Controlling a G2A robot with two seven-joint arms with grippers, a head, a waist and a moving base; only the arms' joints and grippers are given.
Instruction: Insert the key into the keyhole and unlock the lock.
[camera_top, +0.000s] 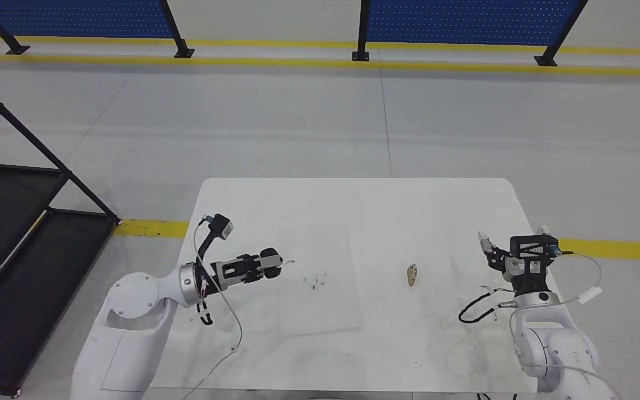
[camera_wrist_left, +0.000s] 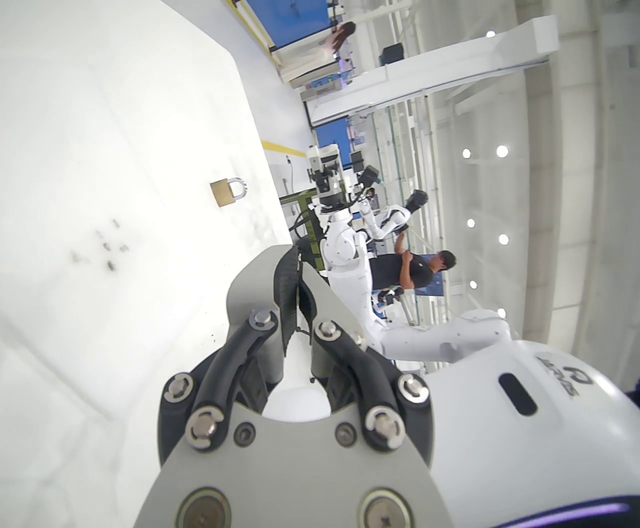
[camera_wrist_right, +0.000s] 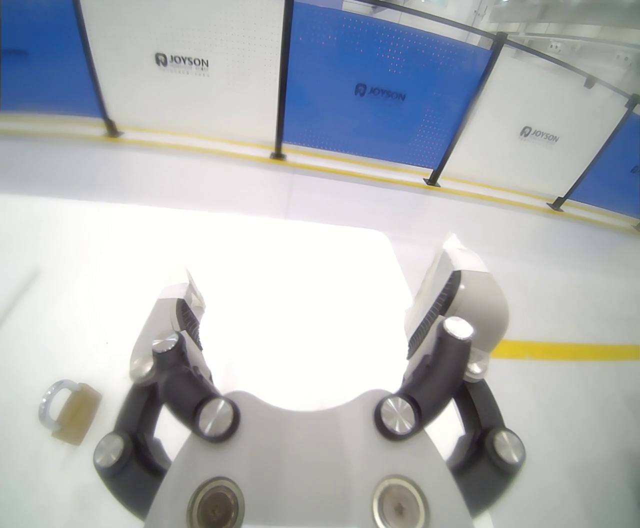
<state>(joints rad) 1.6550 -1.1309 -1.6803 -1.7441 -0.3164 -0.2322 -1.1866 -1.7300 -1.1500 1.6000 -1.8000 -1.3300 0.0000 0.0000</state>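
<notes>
From above, you had the small brass padlock (camera_top: 411, 274) with its curved steel shackle lying flat on the smooth white worktop (camera_top: 440, 210), between the left gripper (camera_top: 278, 263) and the right gripper (camera_top: 512, 238) and apart from both. Your left wrist view added what that one could not: ribbed black fingers (camera_wrist_left: 287, 280) pressed tightly together, the padlock well beyond them. Your right wrist view showed its ribbed fingers (camera_wrist_right: 435, 305) spread wide, the padlock lying beside them.
</notes>
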